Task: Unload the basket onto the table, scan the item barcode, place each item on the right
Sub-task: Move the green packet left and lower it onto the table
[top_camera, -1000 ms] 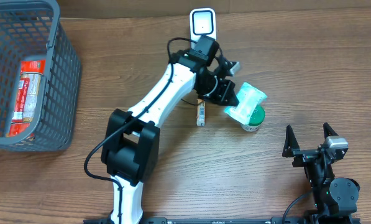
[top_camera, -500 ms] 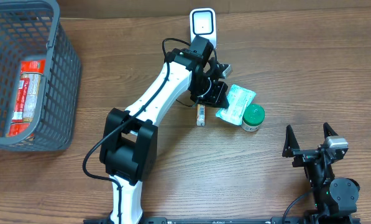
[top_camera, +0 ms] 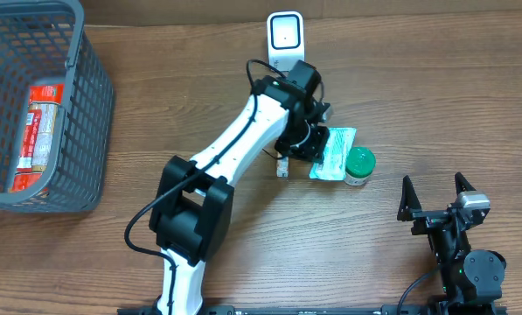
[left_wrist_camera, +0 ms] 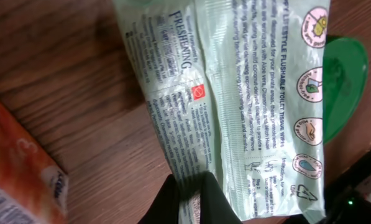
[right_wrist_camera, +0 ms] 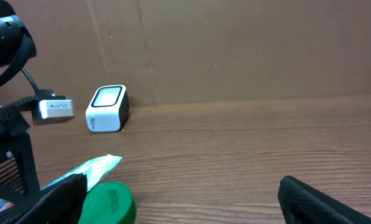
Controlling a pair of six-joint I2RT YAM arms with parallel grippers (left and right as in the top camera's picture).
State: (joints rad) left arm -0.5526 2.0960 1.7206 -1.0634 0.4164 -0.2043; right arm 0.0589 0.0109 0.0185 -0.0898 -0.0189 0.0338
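**Left gripper [top_camera: 316, 147] pinching the wipes packet [top_camera: 337, 150] close to the scanner [top_camera: 286, 35]**

Left gripper is standing fully closed, and its dark fingertips [left_wrist_camera: 217, 200] are clamping one edge of the pale green wipes packet. In the left wrist view the packet [left_wrist_camera: 235, 93] is filling most of the picture, with its printed side and small round icons facing the camera. No barcode is showing clearly on it there.

In the overhead view the packet is lying a little to the robot's side of the white scanner and slightly to its right, not over it. A tub with a green lid [top_camera: 360, 163] is touching the far end of the packet, further from the scanner. A small orange box [top_camera: 281, 166] is lying on the wooden table [top_camera: 418, 87] just beside the gripper, almost straight in front of the scanner.

Far from the scanner, at the right near edge, the right gripper [top_camera: 434, 197] is resting with its jaws wide apart and nothing between them. Its wrist camera is looking across the table at the scanner [right_wrist_camera: 107, 109].

Well apart from the scanner, at the left edge, a grey basket [top_camera: 90, 131] is holding a red package [top_camera: 42, 131].
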